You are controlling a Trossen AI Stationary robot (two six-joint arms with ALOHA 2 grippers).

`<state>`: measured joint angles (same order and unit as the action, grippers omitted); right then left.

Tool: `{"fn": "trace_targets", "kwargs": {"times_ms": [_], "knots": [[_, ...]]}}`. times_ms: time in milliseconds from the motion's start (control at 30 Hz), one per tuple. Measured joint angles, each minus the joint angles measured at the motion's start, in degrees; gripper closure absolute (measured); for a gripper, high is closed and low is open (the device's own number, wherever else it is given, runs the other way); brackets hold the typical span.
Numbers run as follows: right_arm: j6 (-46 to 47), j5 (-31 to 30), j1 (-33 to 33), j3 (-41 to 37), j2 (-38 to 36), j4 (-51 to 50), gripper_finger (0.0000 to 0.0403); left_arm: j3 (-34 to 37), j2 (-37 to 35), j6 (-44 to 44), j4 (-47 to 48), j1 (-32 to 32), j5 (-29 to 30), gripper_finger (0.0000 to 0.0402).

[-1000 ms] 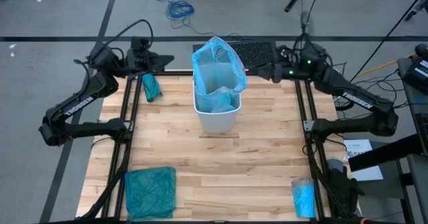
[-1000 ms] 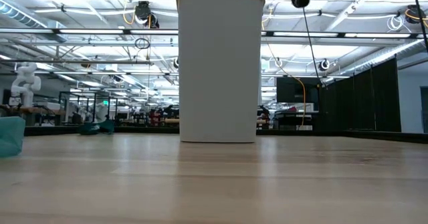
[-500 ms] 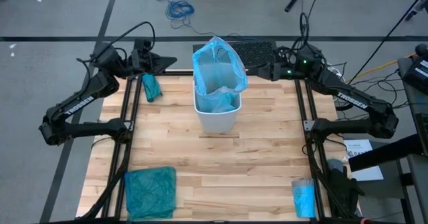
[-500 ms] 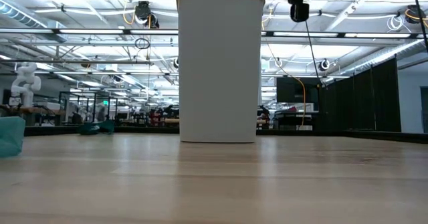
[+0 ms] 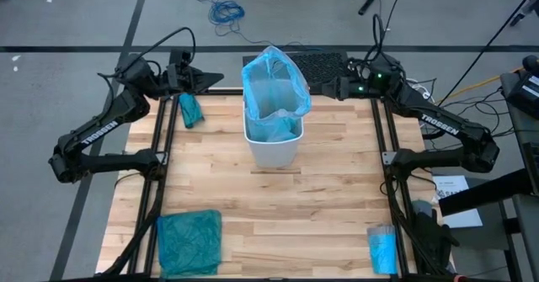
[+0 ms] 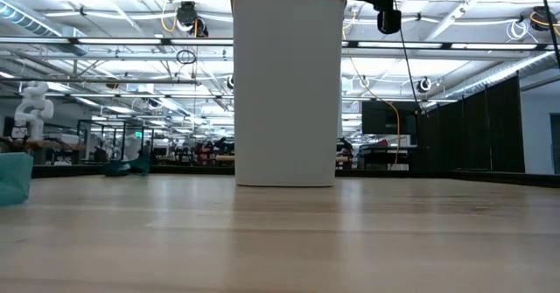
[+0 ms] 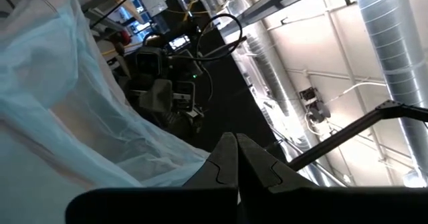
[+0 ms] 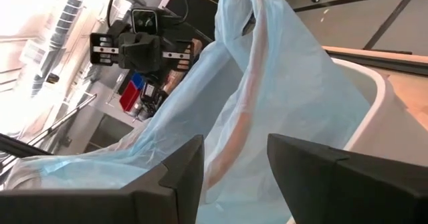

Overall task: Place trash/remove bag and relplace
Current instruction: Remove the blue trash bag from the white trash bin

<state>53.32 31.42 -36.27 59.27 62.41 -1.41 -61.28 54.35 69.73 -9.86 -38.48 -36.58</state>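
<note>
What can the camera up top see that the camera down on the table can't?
Only the high view shows the light blue bag standing up out of the bin, both arms at the table's far corners, the left gripper, and the bright blue roll. Only the low view shows the room and ceiling lights behind. Both show the white bin and the wooden table.

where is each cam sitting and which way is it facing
High view: above the table, facing down; both arms, white bin.
Low view: at tabletop height, facing level at the bin; an arm part at top.
Left wrist view: facing the blue bag; shut left end effector.
Right wrist view: facing the bag; open right end effector.
Both wrist views share the bag.
</note>
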Motion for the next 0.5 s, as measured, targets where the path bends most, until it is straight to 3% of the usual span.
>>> {"fn": "trace_targets", "kwargs": {"times_ms": [500], "knots": [[0.48, -0.07, 0.12, 0.0, 0.85, 0.51, 0.0245, -0.01, 1.69, -0.13, -0.01, 0.0, -0.03, 0.0401]]}}
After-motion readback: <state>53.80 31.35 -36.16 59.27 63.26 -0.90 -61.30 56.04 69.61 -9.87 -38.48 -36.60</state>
